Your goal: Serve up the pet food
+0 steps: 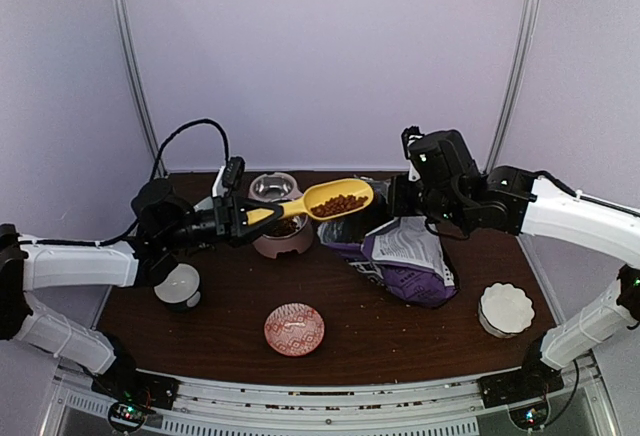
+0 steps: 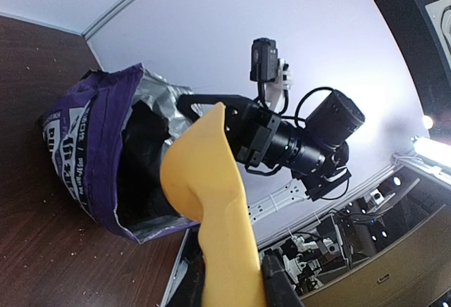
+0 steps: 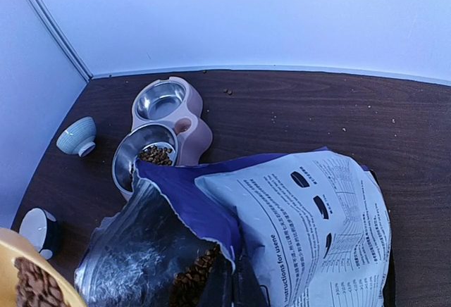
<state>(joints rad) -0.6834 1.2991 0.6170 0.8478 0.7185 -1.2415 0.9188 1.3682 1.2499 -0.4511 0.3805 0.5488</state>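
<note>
My left gripper (image 1: 236, 218) is shut on the handle of a yellow scoop (image 1: 330, 200). It holds the scoop level above the table, its bowl full of brown kibble (image 1: 340, 203). The scoop's underside shows in the lower middle of the left wrist view (image 2: 211, 201). The scoop's bowl hangs between the pink feeder (image 1: 283, 244) and the mouth of the purple bag (image 1: 405, 256). My right gripper (image 3: 246, 287) is shut on the bag's torn top edge and holds the bag (image 3: 310, 215) open. There is kibble inside the bag (image 3: 192, 277) and in the feeder's near steel bowl (image 3: 156, 155).
The feeder's far steel bowl (image 3: 162, 100) holds nothing. A red patterned dish (image 1: 294, 328) sits front centre, a white fluted bowl (image 1: 505, 308) front right, and a dark-and-white cup (image 1: 178, 284) under the left arm. A small pale blue bowl (image 3: 77, 136) stands left of the feeder.
</note>
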